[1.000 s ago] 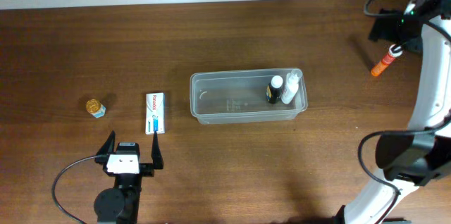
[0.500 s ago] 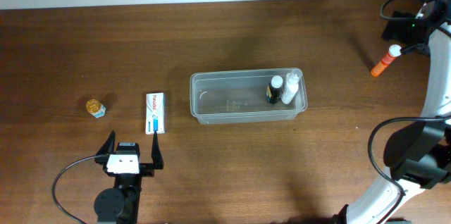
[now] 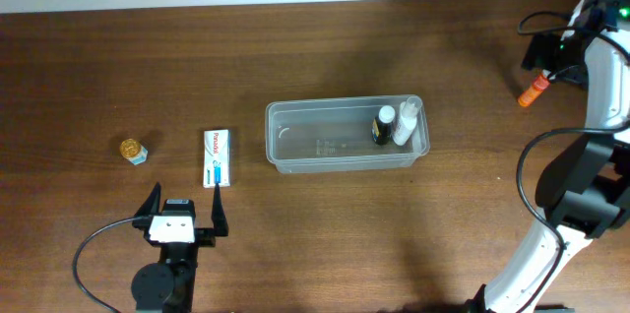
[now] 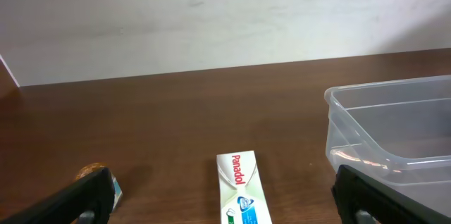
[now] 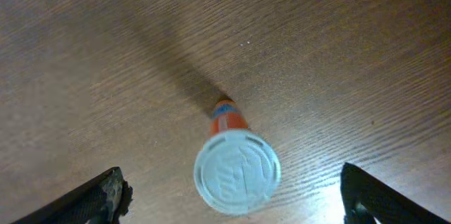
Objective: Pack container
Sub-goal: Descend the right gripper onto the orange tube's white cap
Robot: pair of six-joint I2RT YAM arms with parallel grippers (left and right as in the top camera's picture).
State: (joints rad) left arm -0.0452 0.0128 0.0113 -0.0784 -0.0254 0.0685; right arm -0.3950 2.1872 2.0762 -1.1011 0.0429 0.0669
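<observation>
The clear container (image 3: 295, 141) stands mid-table with a dark bottle (image 3: 381, 127) and a white bottle (image 3: 406, 122) upright at its right end. An orange tube (image 3: 532, 93) with a white cap stands upright at the far right. My right gripper (image 3: 547, 55) hovers open over its cap end. In the right wrist view the cap (image 5: 237, 172) sits between the spread fingers (image 5: 236, 206). A white Panadol box (image 3: 217, 157) lies left of the container. My left gripper (image 3: 184, 211) is open just in front of the box (image 4: 242, 190), fingers (image 4: 225, 206) empty.
A small gold-capped jar (image 3: 133, 150) sits at the far left, partly behind my left finger in the left wrist view (image 4: 90, 174). The container's corner (image 4: 366, 136) shows at the right there. A pale wall runs along the table's far edge.
My right gripper moved sideways and down over the orange tube's cap end. The left arm, box, jar and container have not moved.
</observation>
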